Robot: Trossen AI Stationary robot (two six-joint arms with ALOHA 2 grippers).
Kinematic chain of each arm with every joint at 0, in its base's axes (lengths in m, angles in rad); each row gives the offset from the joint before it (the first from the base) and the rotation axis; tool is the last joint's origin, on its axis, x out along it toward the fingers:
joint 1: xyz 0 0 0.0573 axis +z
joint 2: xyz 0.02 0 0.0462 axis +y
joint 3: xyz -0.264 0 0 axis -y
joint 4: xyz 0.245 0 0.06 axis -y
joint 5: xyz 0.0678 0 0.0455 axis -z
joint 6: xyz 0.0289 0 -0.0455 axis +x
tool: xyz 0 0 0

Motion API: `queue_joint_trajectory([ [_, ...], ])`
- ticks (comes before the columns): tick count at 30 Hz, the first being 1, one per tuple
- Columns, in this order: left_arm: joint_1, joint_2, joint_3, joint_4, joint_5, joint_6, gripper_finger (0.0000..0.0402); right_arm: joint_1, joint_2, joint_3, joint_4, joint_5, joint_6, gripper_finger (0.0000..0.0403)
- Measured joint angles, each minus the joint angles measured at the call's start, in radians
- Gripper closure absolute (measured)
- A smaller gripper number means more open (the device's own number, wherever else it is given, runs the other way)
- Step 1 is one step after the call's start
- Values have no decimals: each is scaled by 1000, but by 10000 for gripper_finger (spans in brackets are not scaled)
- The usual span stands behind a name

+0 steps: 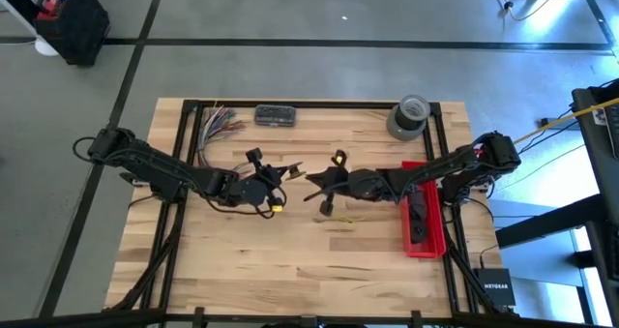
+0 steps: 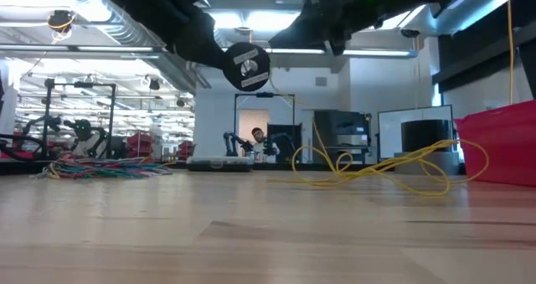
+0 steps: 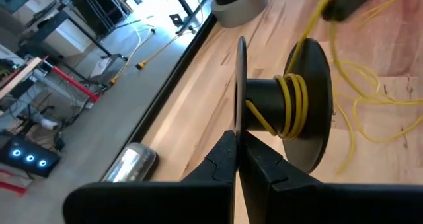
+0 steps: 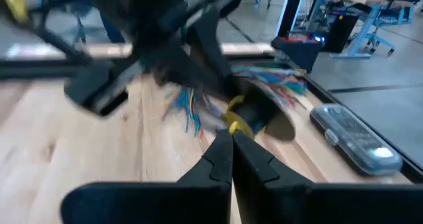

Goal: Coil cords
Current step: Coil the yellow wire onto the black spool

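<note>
A black spool (image 3: pixel 284 105) with a few turns of yellow cord (image 3: pixel 292 104) on its core hangs above the table's middle; it also shows in the low view (image 2: pixel 249 66). My left gripper (image 1: pixel 287 174) is shut on the spool. My right gripper (image 1: pixel 312 181) is just right of it, shut on the cord close to the spool (image 4: pixel 232 121). The rest of the cord lies in loose loops on the wood (image 2: pixel 377 167), also seen in the left wrist view (image 3: pixel 370 112). My left gripper pinches the rim of the spool's near flange (image 3: pixel 239 121) between its two fingers, coming level from the table's left. The spool is lifted clear of the table, its axis about level. My right gripper pinches the yellow cord (image 4: pixel 231 123) at its fingertips, a short way from the spool's core, coming from the table's right. From there the cord runs to the spool; its slack part lies on the table.
A bundle of multicoloured wires (image 1: pixel 218 125) lies at the far left, a grey case (image 1: pixel 277 115) at the far middle and a roll of tape (image 1: pixel 408 115) at the far right. A red bin (image 1: pixel 423 212) stands at the right.
</note>
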Motion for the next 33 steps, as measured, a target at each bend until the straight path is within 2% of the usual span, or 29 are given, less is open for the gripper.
queue_joint_trajectory([
  [6,-4,2,0,1,0,12,401,-7,40,0,125,-62,3,397],
  [10,-2,3,0,-1,0,10,402,-7,82,0,180,-67,3,397],
  [23,-11,4,0,9,23,-11,402,-15,106,1,226,-60,12,391],
  [27,-10,4,0,19,27,-15,401,-12,106,15,219,-87,18,341],
  [31,-9,4,0,56,28,-30,401,-13,106,51,153,-191,8,273],
  [33,-2,5,0,101,21,-45,402,-13,103,67,99,-209,-28,247],
])
